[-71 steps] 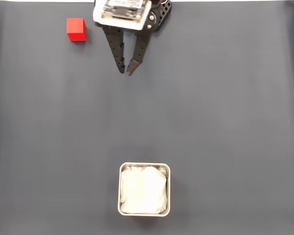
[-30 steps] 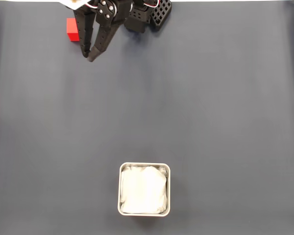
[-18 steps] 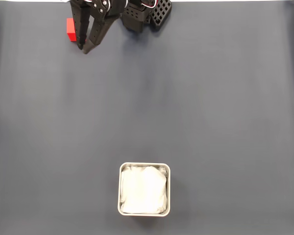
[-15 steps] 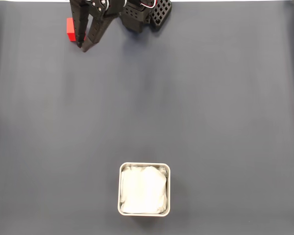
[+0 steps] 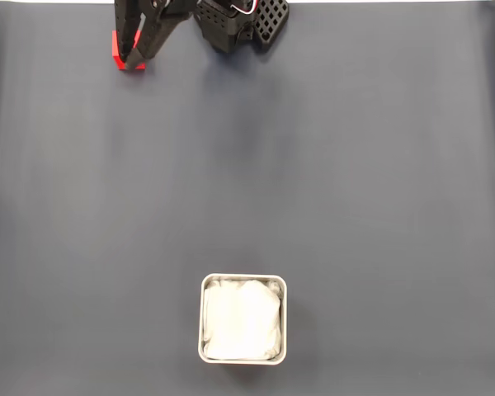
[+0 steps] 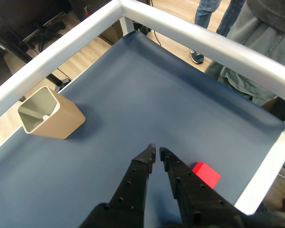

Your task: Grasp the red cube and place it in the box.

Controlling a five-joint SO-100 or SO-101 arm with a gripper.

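The red cube [image 5: 116,51] sits at the top left of the mat in the fixed view, its middle covered by my gripper [image 5: 134,62]. In the wrist view the red cube [image 6: 205,174] lies on the mat just right of the black fingers, apart from them. My gripper [image 6: 156,152] is shut, its tips almost touching, with nothing between them. The box [image 5: 203,320], with a pale rim and white lining, stands at the bottom centre of the fixed view, far from the gripper. In the wrist view the box [image 6: 61,126] stands at the left.
The arm's black base [image 5: 239,21] is at the mat's top edge. White frame rails [image 6: 204,38] border the mat [image 6: 147,99] in the wrist view, one close behind the cube. A person's legs [image 6: 256,42] stand beyond the far rail. Wide open mat lies between cube and box.
The gripper has swung left and toward the top edge, from mid-top to over the cube. Its fingers have stayed nearly shut. Cube and box have stayed put.
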